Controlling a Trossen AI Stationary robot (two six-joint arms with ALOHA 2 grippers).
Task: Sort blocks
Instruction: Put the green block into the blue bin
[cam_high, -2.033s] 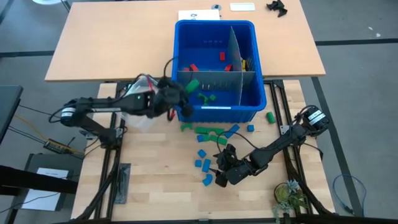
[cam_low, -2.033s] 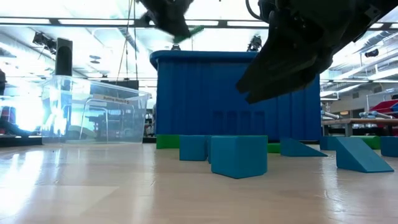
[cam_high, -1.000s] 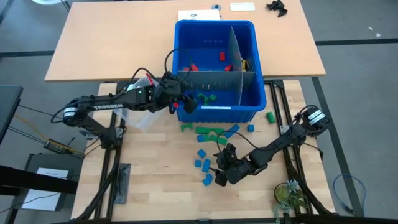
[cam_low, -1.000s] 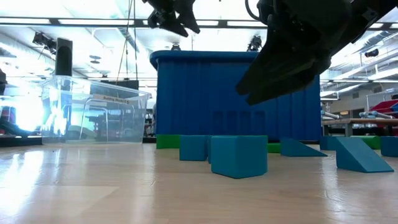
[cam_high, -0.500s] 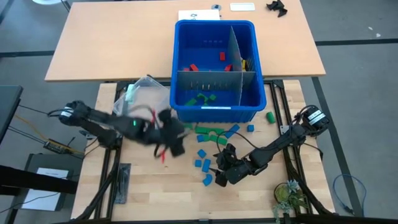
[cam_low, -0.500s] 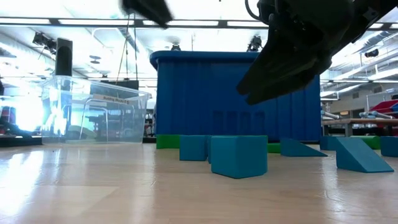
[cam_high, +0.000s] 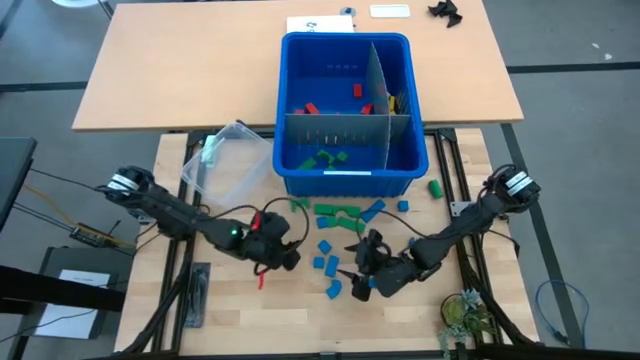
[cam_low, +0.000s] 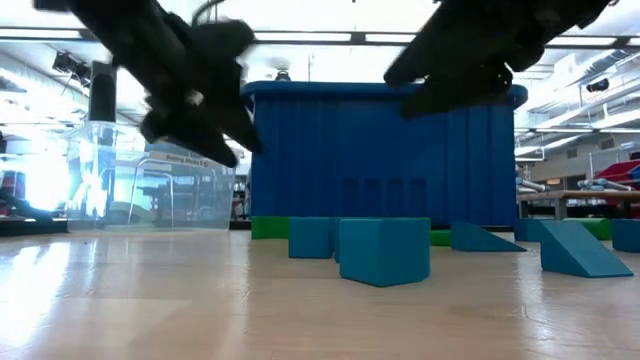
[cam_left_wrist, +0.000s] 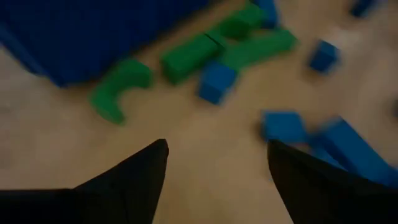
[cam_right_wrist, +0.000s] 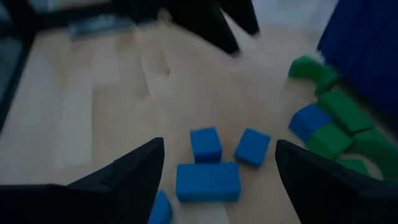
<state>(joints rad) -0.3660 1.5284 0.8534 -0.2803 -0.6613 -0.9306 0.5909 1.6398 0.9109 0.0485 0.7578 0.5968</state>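
High view shows my left gripper (cam_high: 283, 252) has come away from the big blue bin (cam_high: 408, 160) and now sits low over the counter (cam_high: 240, 310), just beside the loose blocks. A moment ago it was up at the bin's near edge, over the part where the green blocks (cam_high: 322, 158) lie. Now its fingers (cam_left_wrist: 134, 177) are spread apart and nothing is between them, so I think that drop is done and I am back for another one. My left wrist view looks down on a curved green block (cam_left_wrist: 118, 88), a long green block (cam_left_wrist: 193, 57) and a small blue block (cam_left_wrist: 217, 81), all still on the wood beside the bin. My right gripper (cam_high: 365, 280) waits low near the blue blocks (cam_high: 326, 264), its fingers wide too and holding nothing. Lots of blocks are still out on the counter, so there is plenty left to sort. A green one close by looks like my next pick.
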